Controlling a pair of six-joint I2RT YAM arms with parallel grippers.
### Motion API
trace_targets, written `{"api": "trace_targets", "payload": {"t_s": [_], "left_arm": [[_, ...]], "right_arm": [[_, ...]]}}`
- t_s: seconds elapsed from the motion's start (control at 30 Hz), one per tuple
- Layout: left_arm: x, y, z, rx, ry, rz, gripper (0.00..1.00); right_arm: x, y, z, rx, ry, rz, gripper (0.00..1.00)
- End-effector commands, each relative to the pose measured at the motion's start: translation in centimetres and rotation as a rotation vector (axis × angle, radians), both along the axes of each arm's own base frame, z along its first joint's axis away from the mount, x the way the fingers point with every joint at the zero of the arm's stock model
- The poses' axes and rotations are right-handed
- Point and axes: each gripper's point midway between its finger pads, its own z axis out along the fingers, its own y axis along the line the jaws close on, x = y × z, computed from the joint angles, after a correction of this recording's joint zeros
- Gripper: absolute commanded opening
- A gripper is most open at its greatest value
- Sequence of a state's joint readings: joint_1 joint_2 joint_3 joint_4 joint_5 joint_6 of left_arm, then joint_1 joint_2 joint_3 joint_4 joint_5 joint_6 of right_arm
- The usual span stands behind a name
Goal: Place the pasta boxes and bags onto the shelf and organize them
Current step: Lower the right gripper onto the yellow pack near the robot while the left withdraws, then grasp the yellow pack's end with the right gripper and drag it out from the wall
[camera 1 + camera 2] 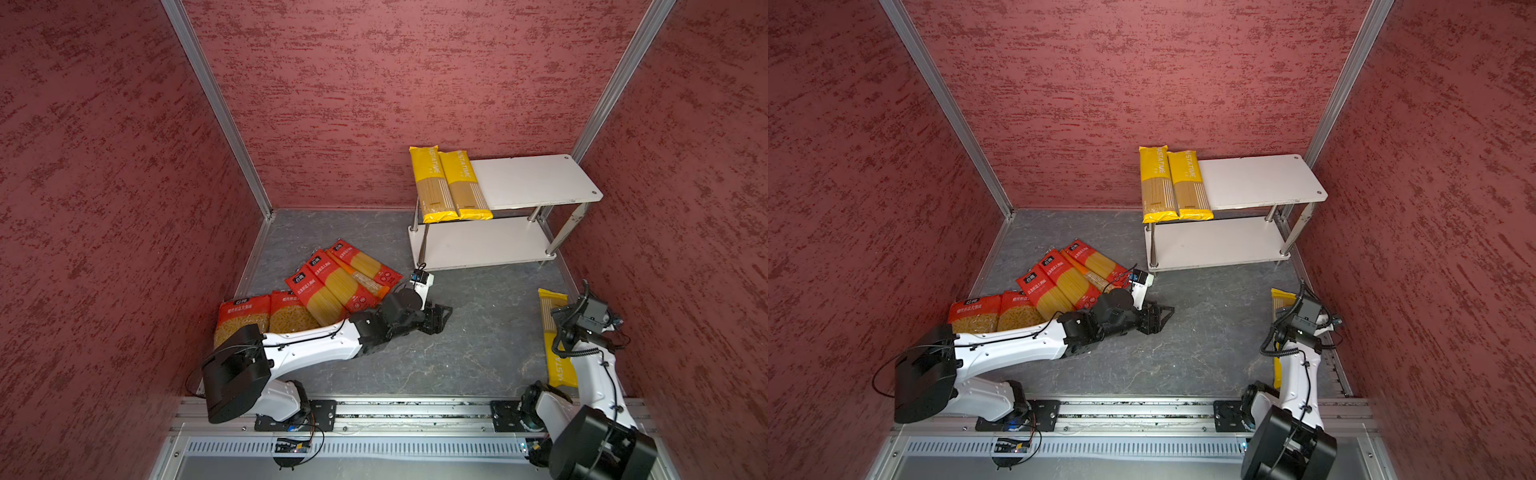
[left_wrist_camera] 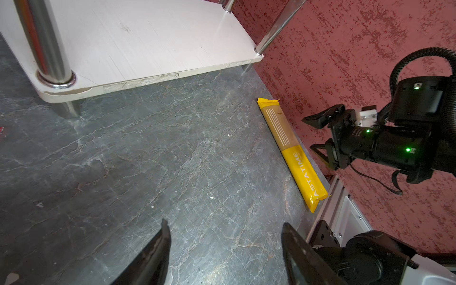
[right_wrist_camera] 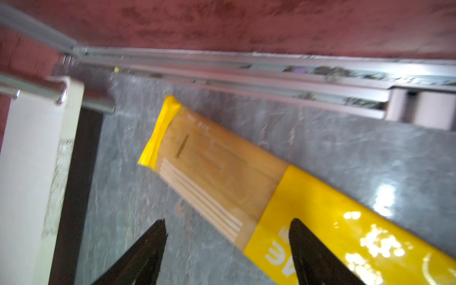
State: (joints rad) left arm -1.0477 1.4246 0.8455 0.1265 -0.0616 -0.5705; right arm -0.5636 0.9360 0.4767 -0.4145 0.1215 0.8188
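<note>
Near the right wall, right arm (image 1: 590, 374): standing folded up from its base, wrist bending over so the right gripper (image 3: 228, 220) is pointing down at the floor (image 1: 478, 332); its wrist view is looking smeared.
Right jaws: standing spread and released, black tapered fingers (image 3: 148, 249) hanging apart and gripping nothing.
Floor pack: yellow spaghetti pack (image 3: 222, 177) is lying flat directly beneath the right jaws, along the foot of the red wall (image 2: 370, 49); glossy yellow film is wrapping it, a clear window is showing pale straight strands, and both ends are crimped.
Left arm (image 1: 316, 345): stretching low and nearly level over the floor, white links and black joints, with the left gripper (image 1: 436, 318) hanging low over bare stone.
Left jaws: standing wide and released, with only floor showing between them.
Shelf: shelf (image 1: 536, 178) is standing ahead of the left jaws, two white boards with rounded corners on chrome tube legs (image 2: 47, 44); the lower board's edge is looking chipped.
Shelf load: two yellow packs (image 1: 461, 183) are lying side by side on the top board, at the end nearer the left jaws, overhanging its front edge.
Behind the left jaws: red spaghetti packs (image 1: 328, 291) are lying fanned and overlapping; wide red packs (image 1: 245, 318) are lying side by side further back, partly under the arm.
Floor: showing dark grey with pale veins, stone-like.
</note>
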Motion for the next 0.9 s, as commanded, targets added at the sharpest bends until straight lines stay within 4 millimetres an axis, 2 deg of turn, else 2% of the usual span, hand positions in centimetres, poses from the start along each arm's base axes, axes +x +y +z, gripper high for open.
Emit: {"api": "trace_targets", "payload": {"t_s": [0.0,0.17,0.3,0.47,0.5,0.63,0.87], "left_arm": [[0.9,-0.3,0.9,-0.007,-0.021,0.006,0.7],[1.8,0.1,0.3,-0.013,-0.004,0.07,0.7],[2.3,0.7,0.4,-0.017,-0.01,0.124,0.7],[2.5,1.4,0.3,-0.018,-0.022,0.162,0.7],[2.4,1.4,0.2,-0.017,-0.024,0.166,0.7],[1.5,0.7,-0.5,-0.024,-0.016,0.159,0.7],[0.3,-1.0,-2.5,0.02,0.025,0.09,0.7]], "right_arm": [[-0.6,-1.5,-0.9,0.001,0.011,-0.063,0.81],[0.4,-1.3,-3.1,0.072,0.007,-0.062,0.8],[1.1,0.7,-4.9,0.176,-0.015,-0.001,0.75],[0.6,4.5,-6.2,0.248,0.002,0.074,0.71],[0.7,5.8,-6.3,0.254,0.015,0.115,0.7],[0.9,9.4,-6.6,0.282,0.024,0.183,0.7],[2.9,15.4,-7.6,0.306,0.027,0.324,0.69]]}}
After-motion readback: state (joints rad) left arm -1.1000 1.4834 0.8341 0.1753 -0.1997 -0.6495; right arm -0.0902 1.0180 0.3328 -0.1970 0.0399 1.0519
